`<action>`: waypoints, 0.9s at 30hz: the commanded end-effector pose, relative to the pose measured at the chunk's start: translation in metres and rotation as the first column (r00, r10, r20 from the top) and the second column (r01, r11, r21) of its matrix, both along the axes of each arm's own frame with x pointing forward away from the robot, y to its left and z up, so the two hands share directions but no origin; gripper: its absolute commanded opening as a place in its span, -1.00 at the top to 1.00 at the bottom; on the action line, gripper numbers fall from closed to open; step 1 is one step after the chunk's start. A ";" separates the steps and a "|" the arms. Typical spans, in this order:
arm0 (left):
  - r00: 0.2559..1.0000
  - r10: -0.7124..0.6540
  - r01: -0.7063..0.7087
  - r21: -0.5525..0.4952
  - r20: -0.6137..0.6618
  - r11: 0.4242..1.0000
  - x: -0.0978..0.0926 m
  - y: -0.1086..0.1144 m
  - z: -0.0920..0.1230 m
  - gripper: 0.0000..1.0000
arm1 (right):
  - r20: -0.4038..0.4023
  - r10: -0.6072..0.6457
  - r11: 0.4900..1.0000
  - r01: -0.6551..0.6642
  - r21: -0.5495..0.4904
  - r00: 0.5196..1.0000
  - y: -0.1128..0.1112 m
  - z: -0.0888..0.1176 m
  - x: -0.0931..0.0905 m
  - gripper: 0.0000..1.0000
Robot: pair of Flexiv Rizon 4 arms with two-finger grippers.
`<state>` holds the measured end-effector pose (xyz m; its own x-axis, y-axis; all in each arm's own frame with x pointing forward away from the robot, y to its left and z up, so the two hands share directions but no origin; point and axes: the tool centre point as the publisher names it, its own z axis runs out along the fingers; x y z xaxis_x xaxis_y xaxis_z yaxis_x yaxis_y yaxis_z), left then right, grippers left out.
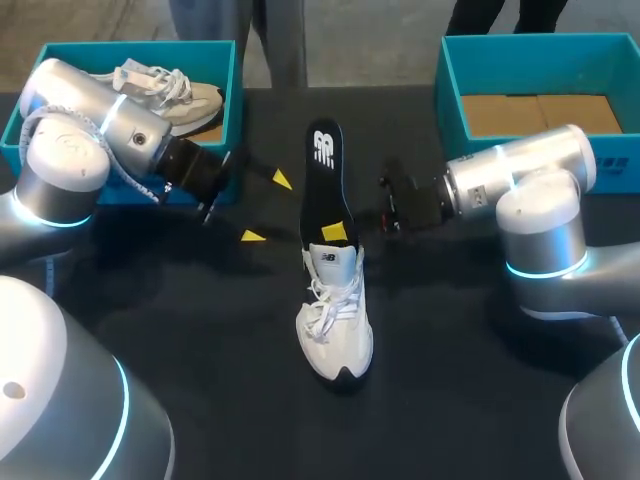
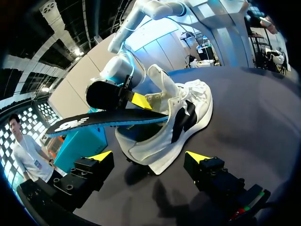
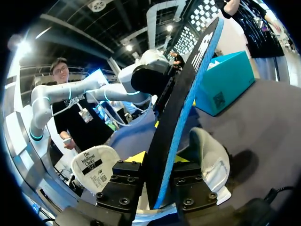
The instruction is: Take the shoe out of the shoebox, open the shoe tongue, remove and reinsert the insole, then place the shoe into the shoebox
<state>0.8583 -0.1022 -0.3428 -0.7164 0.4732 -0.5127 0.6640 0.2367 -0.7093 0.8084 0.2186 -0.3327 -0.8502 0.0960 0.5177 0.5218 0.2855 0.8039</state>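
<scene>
Now, step in hand: the insole stage, by my reading. The shoe is out of a box and the tongue is open, but one moment does not show whether the insole is coming out or going back in.
Shoe position: shoe (image 1: 335, 320) stands upright mid-surface (image 1: 200, 350), between the two arms, toe towards the robot and heel opening towards the boxes.
Insole position: insole (image 1: 325, 170) has one end at the shoe's opening. The rest juts out past the heel, off the surface.
Right end effector (image 1: 335, 232): closed narrowly on the insole near the shoe's collar, fingers on its two faces (right wrist view (image 3: 160, 162)).
Left end effector (image 1: 267, 208): spread wide and holding nothing, just beside the shoe's side, apart from it (left wrist view (image 2: 149, 156)).
Shoe appearance: white, dark side panel, white laces (image 1: 330, 300) loosely tied. Tongue (image 2: 162, 82) stands up from the opening.
Insole appearance: thin, flat and rigid-looking. Top is black with a white logo at the free end, underside blue.
Boxes: left shoebox (image 1: 130, 48) holds a second shoe (image 1: 170, 95). Right shoebox (image 1: 450, 90) shows only a cardboard floor.
Next move calls for: keeping the insole in line with the opening. The left end effector likely needs to steady the shoe so it does not slide or tip.
</scene>
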 end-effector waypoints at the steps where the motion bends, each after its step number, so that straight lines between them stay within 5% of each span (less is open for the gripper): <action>1: 1.000 0.000 0.000 -0.001 -0.001 1.000 0.000 0.001 -0.002 -1.00 | 0.011 0.012 1.000 -0.012 -0.014 1.000 0.001 0.008 0.007 0.47; 7: 1.000 0.000 0.000 0.001 0.003 1.000 0.000 0.001 -0.001 -1.00 | 0.018 0.045 0.999 -0.044 -0.022 0.999 0.005 0.010 0.017 0.55; 12: 1.000 -0.007 0.007 0.002 0.008 1.000 -0.001 0.001 0.002 -1.00 | 0.022 0.044 0.999 -0.043 -0.028 0.999 0.003 0.009 0.018 1.00; 27: 0.998 -0.055 0.055 0.021 -0.004 0.998 -0.006 -0.006 -0.001 -1.00 | -0.013 0.036 0.998 -0.037 -0.042 0.999 -0.003 -0.004 -0.003 1.00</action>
<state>0.8484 -0.1056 -0.3428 -0.6934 0.5142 -0.5048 0.6745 0.2165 -0.7058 0.8106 0.2157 -0.3349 -0.8472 0.0787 0.5253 0.5185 0.3376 0.7856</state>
